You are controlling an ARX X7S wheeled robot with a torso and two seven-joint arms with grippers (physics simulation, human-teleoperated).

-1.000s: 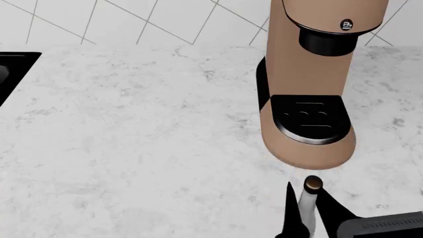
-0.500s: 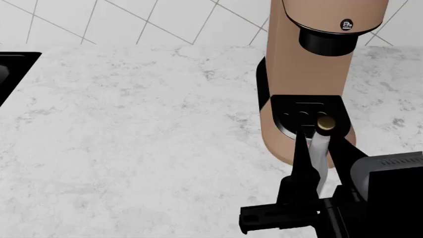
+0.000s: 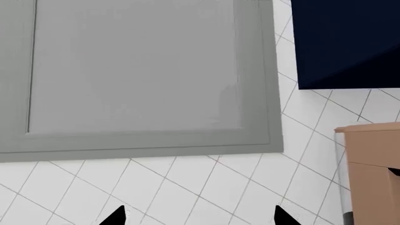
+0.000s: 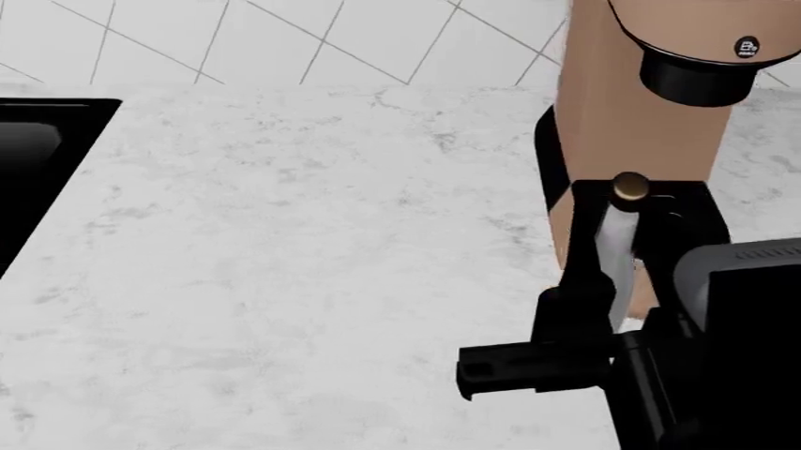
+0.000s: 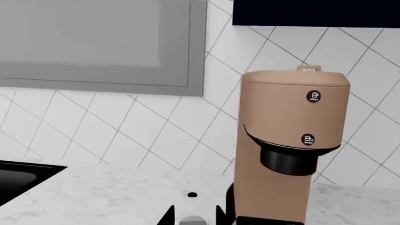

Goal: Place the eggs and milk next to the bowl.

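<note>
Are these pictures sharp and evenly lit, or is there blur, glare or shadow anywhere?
Head view: crisp and evenly lit, no glare; the white bottle in the right gripper casts no clear shadow on the marble counter. Right wrist view: sharp, the tan machine softly shaded. Left wrist view: flat light, sharp tile lines.

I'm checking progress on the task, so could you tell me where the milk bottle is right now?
In the head view the milk is at the right, held upright in the right gripper, above the marble counter, directly in front of the tan coffee machine.

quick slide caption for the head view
Right hand holds the white milk bottle upright above the marble counter, in front of the tan coffee machine.
</note>
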